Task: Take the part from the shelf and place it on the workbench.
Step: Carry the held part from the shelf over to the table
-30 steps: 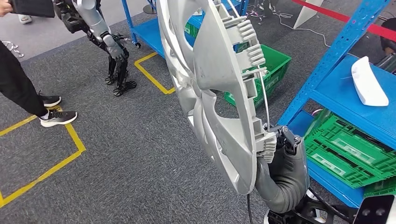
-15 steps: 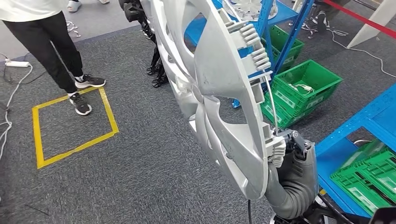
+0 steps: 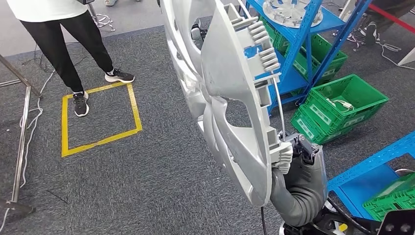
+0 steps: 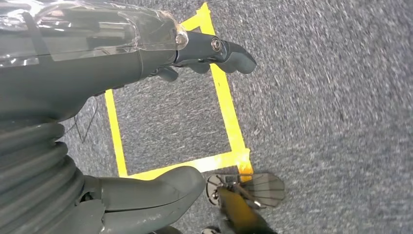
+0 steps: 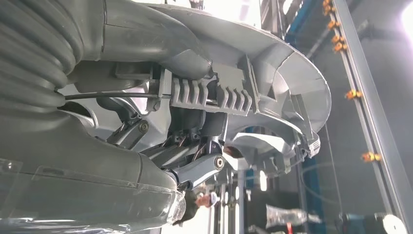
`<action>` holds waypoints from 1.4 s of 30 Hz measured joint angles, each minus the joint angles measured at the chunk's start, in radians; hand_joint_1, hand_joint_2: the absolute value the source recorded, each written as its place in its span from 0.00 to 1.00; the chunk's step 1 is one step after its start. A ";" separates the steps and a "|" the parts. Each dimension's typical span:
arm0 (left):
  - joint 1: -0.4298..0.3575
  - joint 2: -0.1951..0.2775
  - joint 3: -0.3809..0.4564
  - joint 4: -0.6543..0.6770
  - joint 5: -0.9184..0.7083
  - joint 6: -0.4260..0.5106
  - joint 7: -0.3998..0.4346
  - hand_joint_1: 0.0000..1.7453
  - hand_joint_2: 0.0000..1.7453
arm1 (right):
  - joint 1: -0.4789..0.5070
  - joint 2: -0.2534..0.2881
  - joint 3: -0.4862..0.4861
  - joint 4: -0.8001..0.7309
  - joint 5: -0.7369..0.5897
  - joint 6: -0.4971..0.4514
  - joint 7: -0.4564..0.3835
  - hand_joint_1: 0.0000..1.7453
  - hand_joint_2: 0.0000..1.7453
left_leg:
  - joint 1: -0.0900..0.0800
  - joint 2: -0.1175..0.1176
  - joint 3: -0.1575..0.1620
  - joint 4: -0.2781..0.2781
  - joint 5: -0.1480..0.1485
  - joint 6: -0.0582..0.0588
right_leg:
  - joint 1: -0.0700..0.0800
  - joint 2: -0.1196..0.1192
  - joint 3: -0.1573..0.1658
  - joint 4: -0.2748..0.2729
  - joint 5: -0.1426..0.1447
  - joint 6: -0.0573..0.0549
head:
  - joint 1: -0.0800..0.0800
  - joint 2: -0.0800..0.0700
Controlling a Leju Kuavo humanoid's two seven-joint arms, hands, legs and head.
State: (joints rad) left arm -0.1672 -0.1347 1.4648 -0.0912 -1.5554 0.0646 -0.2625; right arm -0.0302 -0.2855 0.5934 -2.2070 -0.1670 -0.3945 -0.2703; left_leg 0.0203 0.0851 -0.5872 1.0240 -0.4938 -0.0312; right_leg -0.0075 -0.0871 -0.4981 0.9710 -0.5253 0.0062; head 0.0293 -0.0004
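A large silver wheel cover (image 3: 220,93) stands on edge in the middle of the head view, held up over the grey carpet. My right hand (image 3: 296,156) grips its lower rim from behind. The right wrist view shows the same hand (image 5: 160,122) with thumb and fingers clamped on the ribbed clips of the wheel cover (image 5: 272,92). My left hand (image 4: 160,122) hangs over the carpet, fingers apart and holding nothing.
A blue shelf (image 3: 298,34) at the back right carries another silver cover (image 3: 292,11). Green crates (image 3: 342,105) lie on the floor by it. A second blue shelf (image 3: 372,169) is at the lower right. A person (image 3: 63,44) stands by a yellow floor square (image 3: 100,120).
The whole picture has shifted, so the camera has turned: shelves, crates and floor markings slide across. The wheel cover stays in my right hand's grip, unchanged in the view.
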 joint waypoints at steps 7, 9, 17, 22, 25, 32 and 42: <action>-0.003 -0.001 0.000 0.000 -0.009 0.005 -0.006 0.00 1.00 | -0.002 -0.004 -0.002 -0.002 -0.001 0.004 0.001 1.00 1.00 | -0.009 -0.064 -0.001 -0.018 0.012 0.047 | -0.011 0.064 -0.051 0.137 -0.099 0.033 | 0.021 0.000; -0.003 -0.003 0.000 0.000 -0.012 0.008 -0.011 0.00 1.00 | 0.000 -0.007 -0.003 -0.003 -0.001 0.005 0.001 1.00 1.00 | -0.015 -0.093 -0.002 -0.018 0.013 0.053 | -0.009 0.081 -0.113 0.269 -0.150 0.028 | 0.032 0.000; -0.001 -0.010 -0.001 0.000 -0.013 0.012 -0.001 0.00 1.00 | 0.008 -0.014 -0.010 -0.009 -0.004 0.011 0.002 1.00 1.00 | -0.022 -0.202 -0.006 -0.016 0.022 0.043 | 0.009 0.157 -0.026 0.023 0.004 -0.024 | 0.038 0.000; 0.002 -0.009 -0.002 0.000 -0.013 0.012 0.000 0.00 1.00 | 0.010 -0.016 -0.010 -0.012 -0.005 0.012 0.002 1.00 1.00 | -0.025 -0.101 -0.063 0.085 -0.044 0.022 | 0.006 0.097 -0.008 -0.015 0.023 -0.035 | 0.021 0.000; 0.002 -0.009 -0.002 0.000 -0.013 0.012 0.000 0.00 1.00 | 0.012 -0.016 -0.010 -0.013 -0.005 0.012 0.003 1.00 1.00 | -0.009 -0.083 -0.136 0.242 -0.109 0.005 | 0.007 0.056 -0.009 -0.015 0.021 -0.036 | 0.011 0.000; 0.001 -0.009 -0.002 0.000 -0.012 0.012 0.000 0.00 1.00 | 0.011 -0.017 -0.010 -0.014 -0.004 0.012 0.004 1.00 1.00 | -0.007 0.015 0.013 -0.008 -0.010 0.012 | 0.007 -0.007 -0.004 0.010 -0.003 0.003 | 0.004 0.000; -0.001 -0.010 -0.001 0.000 -0.012 0.012 0.011 0.00 1.00 | 0.017 -0.019 -0.010 -0.016 -0.004 0.012 0.008 1.00 1.00 | -0.021 -0.124 0.011 -0.013 0.005 0.054 | -0.002 0.088 -0.131 0.290 -0.118 0.009 | 0.042 0.000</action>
State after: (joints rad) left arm -0.1687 -0.1443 1.4634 -0.0913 -1.5670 0.0763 -0.2514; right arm -0.0130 -0.3043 0.5832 -2.2226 -0.1707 -0.3827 -0.2625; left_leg -0.0005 -0.0384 -0.5758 1.0111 -0.4883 0.0231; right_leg -0.0094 0.0007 -0.6295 1.2614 -0.6437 0.0155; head 0.0714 -0.0004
